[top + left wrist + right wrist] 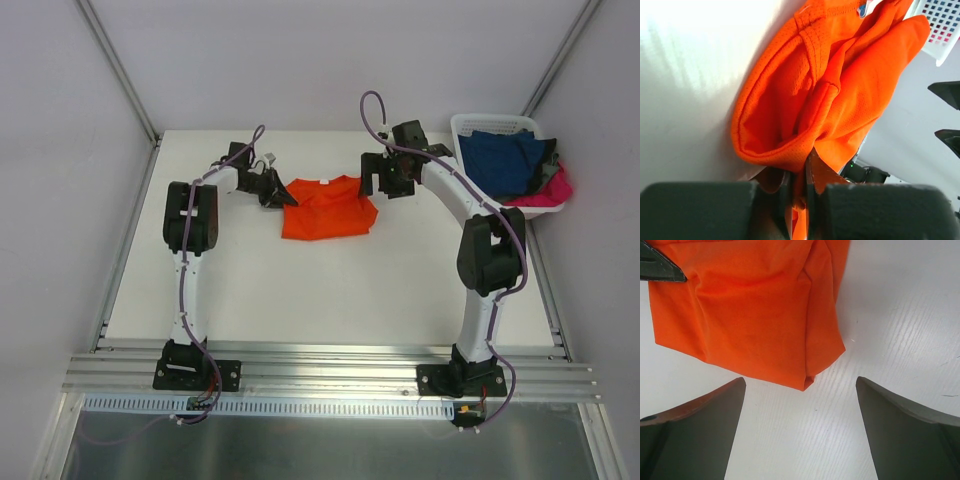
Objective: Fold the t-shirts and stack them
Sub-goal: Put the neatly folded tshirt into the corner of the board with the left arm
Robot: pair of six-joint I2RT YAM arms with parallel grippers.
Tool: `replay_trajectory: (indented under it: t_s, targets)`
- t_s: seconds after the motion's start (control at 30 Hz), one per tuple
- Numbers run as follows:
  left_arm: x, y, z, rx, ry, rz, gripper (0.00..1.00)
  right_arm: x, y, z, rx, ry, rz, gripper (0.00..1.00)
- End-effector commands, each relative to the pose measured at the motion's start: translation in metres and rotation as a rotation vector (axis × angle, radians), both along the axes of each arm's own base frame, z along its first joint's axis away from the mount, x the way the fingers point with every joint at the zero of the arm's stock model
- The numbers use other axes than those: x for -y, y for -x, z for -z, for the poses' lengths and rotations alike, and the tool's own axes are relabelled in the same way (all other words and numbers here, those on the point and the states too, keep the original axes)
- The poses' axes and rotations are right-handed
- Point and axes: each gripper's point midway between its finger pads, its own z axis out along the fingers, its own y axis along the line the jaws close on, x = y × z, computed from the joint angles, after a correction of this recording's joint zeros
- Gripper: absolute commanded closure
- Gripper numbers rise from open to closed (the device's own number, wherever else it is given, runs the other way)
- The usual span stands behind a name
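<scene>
Now your left hand is pinched tight on the left edge of the orange t-shirt, which lies mid-table toward the far side. Your right hand gapes wide, holding nothing, over the shirt's right edge. The basket stands well apart at the table's far right corner.

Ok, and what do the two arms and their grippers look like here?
Both the left arm and right arm have white tubular links, bulky black joint housings and a purple cable running along them, on black base plates. The left gripper and right gripper are black, with dark wedge-shaped fingers.
</scene>
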Motion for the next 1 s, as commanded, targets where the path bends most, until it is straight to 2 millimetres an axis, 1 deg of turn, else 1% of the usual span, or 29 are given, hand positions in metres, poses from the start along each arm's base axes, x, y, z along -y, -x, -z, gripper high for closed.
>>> replay_trajectory:
  t_s: [0.0,0.07,0.13,0.23,0.27,0.33,0.37,0.4,0.43,0.47,0.5,0.57,0.6,0.7,0.73,0.77,0.8,0.83,0.9,0.93,0.97]
  targets:
    - [-0.013,-0.002,0.019,-0.003,-0.105,-0.032,1.00,-0.004,-0.005,-0.038,0.105,-0.024,-0.013,0.03]
    - [-0.021,-0.008,0.022,0.005,-0.157,-0.059,1.00,-0.006,-0.005,-0.038,0.104,-0.023,-0.016,0.03]
    - [-0.029,-0.013,0.019,0.013,-0.185,-0.085,1.00,-0.007,-0.006,-0.039,0.106,-0.025,-0.017,0.03]
    - [-0.041,-0.019,0.011,0.023,-0.194,-0.117,1.00,-0.007,-0.006,-0.039,0.107,-0.026,-0.017,0.03]
    - [-0.051,-0.024,0.006,0.033,-0.202,-0.144,1.00,-0.007,-0.006,-0.038,0.107,-0.026,-0.016,0.03]
    - [-0.062,-0.026,0.002,0.035,-0.211,-0.169,1.00,-0.008,-0.007,-0.038,0.107,-0.030,-0.014,0.03]
    - [-0.074,-0.029,-0.002,0.040,-0.214,-0.193,1.00,-0.009,-0.006,-0.037,0.104,-0.032,-0.016,0.03]
    - [-0.080,-0.030,-0.002,0.046,-0.233,-0.205,1.00,-0.010,-0.007,-0.037,0.104,-0.035,-0.016,0.03]
    - [-0.092,-0.034,-0.007,0.057,-0.242,-0.227,1.00,-0.011,-0.007,-0.037,0.103,-0.037,-0.017,0.03]
    - [-0.099,-0.034,-0.007,0.051,-0.251,-0.239,1.00,-0.011,-0.009,-0.039,0.110,-0.040,-0.018,0.03]
    - [-0.117,-0.037,-0.008,0.057,-0.267,-0.270,1.00,-0.013,-0.009,-0.039,0.110,-0.040,-0.021,0.03]
    - [-0.135,-0.039,-0.012,0.059,-0.282,-0.304,1.00,-0.015,-0.010,-0.040,0.114,-0.042,-0.022,0.03]
    - [-0.155,-0.043,-0.014,0.067,-0.307,-0.340,1.00,-0.016,-0.012,-0.041,0.115,-0.043,-0.023,0.03]
    - [-0.185,-0.046,-0.022,0.085,-0.356,-0.389,1.00,-0.018,-0.012,-0.042,0.121,-0.045,-0.026,0.03]
    - [-0.202,-0.046,-0.021,0.082,-0.379,-0.422,1.00,-0.018,-0.012,-0.043,0.122,-0.046,-0.026,0.03]
    - [-0.208,-0.047,-0.028,0.098,-0.389,-0.433,1.00,-0.019,-0.012,-0.043,0.123,-0.047,-0.026,0.03]
    - [-0.216,-0.046,-0.030,0.097,-0.398,-0.447,1.00,-0.019,-0.010,-0.041,0.118,-0.047,-0.029,0.03]
    - [-0.228,-0.046,-0.035,0.102,-0.413,-0.475,1.00,-0.020,-0.011,-0.041,0.119,-0.049,-0.029,0.03]
    - [-0.239,-0.044,-0.040,0.103,-0.422,-0.500,1.00,-0.022,-0.011,-0.042,0.122,-0.053,-0.031,0.03]
    - [-0.245,-0.043,-0.048,0.113,-0.427,-0.517,1.00,-0.023,-0.011,-0.042,0.123,-0.054,-0.033,0.03]
    - [-0.258,-0.043,-0.052,0.116,-0.435,-0.547,1.00,-0.023,-0.011,-0.044,0.127,-0.055,-0.033,0.03]
